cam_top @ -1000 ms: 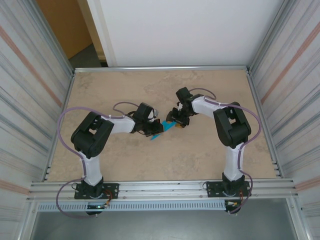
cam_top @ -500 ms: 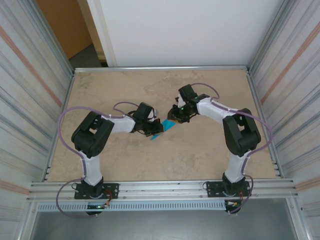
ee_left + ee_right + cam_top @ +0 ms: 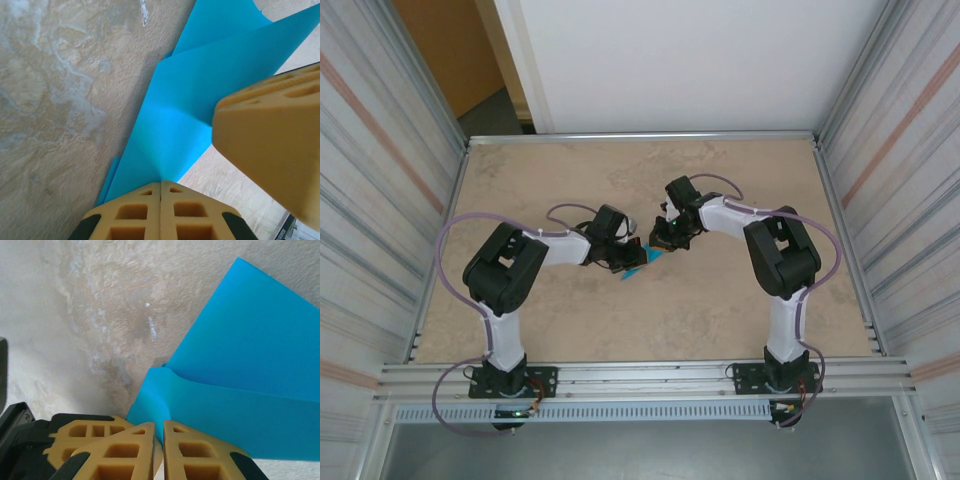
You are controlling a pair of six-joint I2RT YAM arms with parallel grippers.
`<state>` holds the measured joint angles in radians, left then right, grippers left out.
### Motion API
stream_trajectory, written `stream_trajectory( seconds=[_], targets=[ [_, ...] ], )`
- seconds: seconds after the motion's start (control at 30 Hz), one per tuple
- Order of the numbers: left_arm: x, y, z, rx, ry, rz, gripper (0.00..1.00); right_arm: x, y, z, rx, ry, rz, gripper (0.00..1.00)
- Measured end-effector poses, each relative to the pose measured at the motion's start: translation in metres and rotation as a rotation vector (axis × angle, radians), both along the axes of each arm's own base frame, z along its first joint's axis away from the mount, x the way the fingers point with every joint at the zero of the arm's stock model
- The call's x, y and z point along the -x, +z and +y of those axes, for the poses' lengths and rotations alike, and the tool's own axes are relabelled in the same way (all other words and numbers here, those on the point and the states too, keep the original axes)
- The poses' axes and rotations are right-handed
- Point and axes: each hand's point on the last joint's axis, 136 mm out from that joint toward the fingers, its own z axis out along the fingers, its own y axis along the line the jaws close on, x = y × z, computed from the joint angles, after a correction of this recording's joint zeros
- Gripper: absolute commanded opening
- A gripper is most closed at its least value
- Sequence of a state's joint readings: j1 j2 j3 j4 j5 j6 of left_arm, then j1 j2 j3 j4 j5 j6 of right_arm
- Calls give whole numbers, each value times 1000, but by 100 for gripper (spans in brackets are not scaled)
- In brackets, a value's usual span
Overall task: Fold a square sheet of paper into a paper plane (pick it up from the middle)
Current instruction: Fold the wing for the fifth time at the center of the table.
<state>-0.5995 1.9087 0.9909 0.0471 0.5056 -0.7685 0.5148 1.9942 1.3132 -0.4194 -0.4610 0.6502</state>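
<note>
While both bases sat bolted at the near edge of the table point(image 3: 720, 315), each arm rose from its mount, bent at a high elbow, and swung its forearm inward, so the two wrists nearly met over mid-table. From the left, the forearm ran low and almost level to the right, and the left gripper point(image 3: 619, 256) came in on the paper point(image 3: 638, 263) from its left side. Close up, the left gripper point(image 3: 161, 192) had its tan pads pressed flat together, pushing down on the paper point(image 3: 185, 100), whose folded layers fanned away above the tabletop. A little farther back, the right arm reached leftward and tipped its wrist down, putting the right gripper point(image 3: 663, 238) at the sheet's far right end. Up close, the right gripper point(image 3: 159, 437) was all but closed, a curled edge of the paper point(image 3: 250, 370) nipped between its pads.
</note>
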Motion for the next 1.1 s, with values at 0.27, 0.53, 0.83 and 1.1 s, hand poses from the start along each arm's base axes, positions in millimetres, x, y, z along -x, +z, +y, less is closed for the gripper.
stream_trajectory(
  seconds=[0.27, 0.53, 0.83, 1.1],
  targets=[
    [0, 0, 0, 0, 0, 0, 3, -10, -4, -13, 24, -35, -8, 11],
    [0, 0, 0, 0, 0, 1, 3, -9, -20, -23, 26, -49, 9, 9],
    [-5, 15, -5, 22, -11, -15, 11, -9, -23, -26, -33, -41, 8, 8],
    [-28, 36, -27, 66, -55, -61, 5, -9, -22, -26, -49, -33, 4, 8]
  ],
)
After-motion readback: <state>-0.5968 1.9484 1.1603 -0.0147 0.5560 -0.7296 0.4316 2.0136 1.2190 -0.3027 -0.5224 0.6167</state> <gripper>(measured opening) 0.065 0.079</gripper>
